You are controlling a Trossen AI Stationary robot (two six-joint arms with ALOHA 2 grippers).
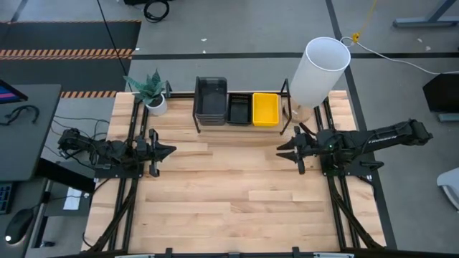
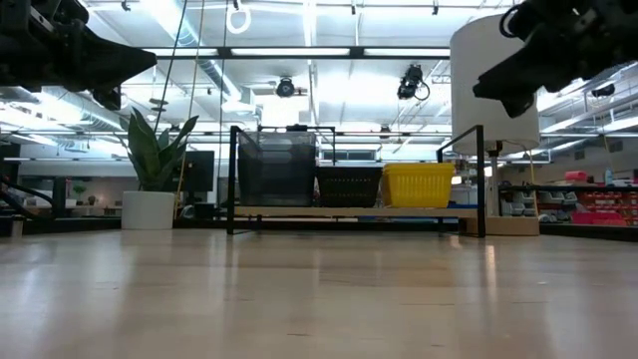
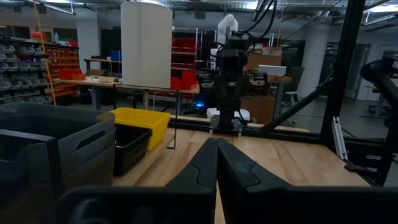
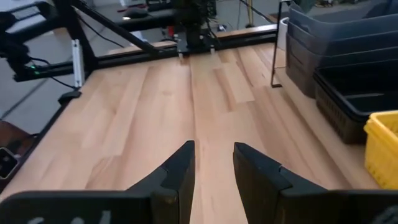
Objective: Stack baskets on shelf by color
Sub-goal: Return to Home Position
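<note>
Table [image 4: 143, 106] under the right gripper [image 4: 213, 149] is pale wood, smooth, slight satin sheen. Just off to its side, the yellow basket [image 4: 384, 146] is slotted plastic, grey baskets [image 4: 339, 37] smooth matt plastic, shelf [image 4: 277, 43] black metal tube.

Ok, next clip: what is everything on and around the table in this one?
dark grey baskets: one stack, number unclear, dark grey, shelf end nearest the left arm
black baskets: one stack, number unclear, black, middle of the shelf
yellow baskets: one stack, number unclear, yellow, shelf end nearest the right arm
shelf: one, black tube frame, far edge of the table
white cylinder: one, white, beside the shelf's yellow end
potted plant: one, green in a white pot, beside the shelf's grey end
table: one, light wood
left gripper: dark, shut, empty, over the table's left side
right gripper: dark, open, empty, over the table's right side
</note>
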